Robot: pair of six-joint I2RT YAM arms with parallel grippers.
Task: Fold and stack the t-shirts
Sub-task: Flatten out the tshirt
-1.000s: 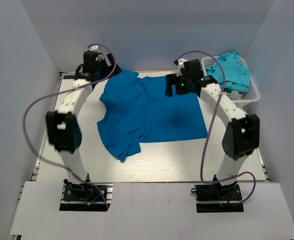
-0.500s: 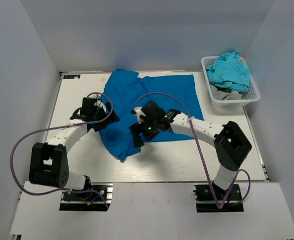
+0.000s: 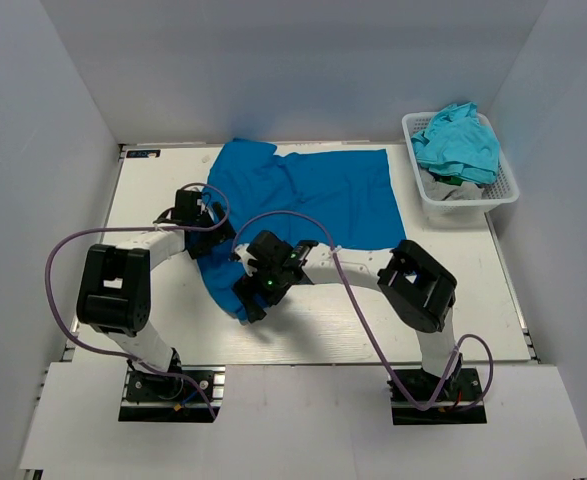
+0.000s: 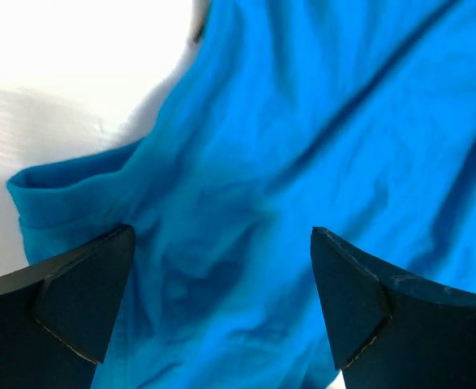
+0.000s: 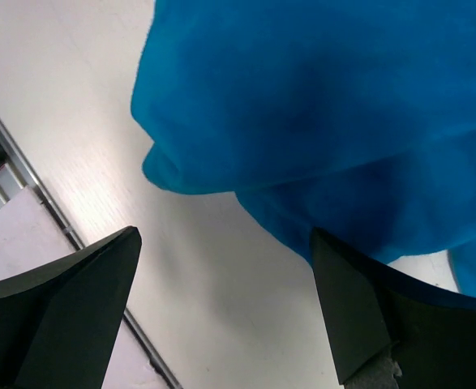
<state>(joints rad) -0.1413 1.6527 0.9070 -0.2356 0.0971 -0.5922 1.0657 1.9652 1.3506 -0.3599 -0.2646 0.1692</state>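
Blue t-shirt flat on bench, near-left corner bunched. Left tool spread wide over rumpled cloth, pinching nothing. Right tool spread at bunched corner. Teal t-shirts heaped in basket.

Overhead view: bright, even, diffuse from above; sharp edge to edge; pale walls tinted faintly blue; soft, short shadows on table.
Left wrist view: overexposed at upper left, tabletop blown out to white glare; blue shirt clear, creases gently shaded; dark fingers near-black, slightly blurred.
Right wrist view: dimmer; shirt folds in deep shadow; mild sheen on tabletop; fingers out of focus.
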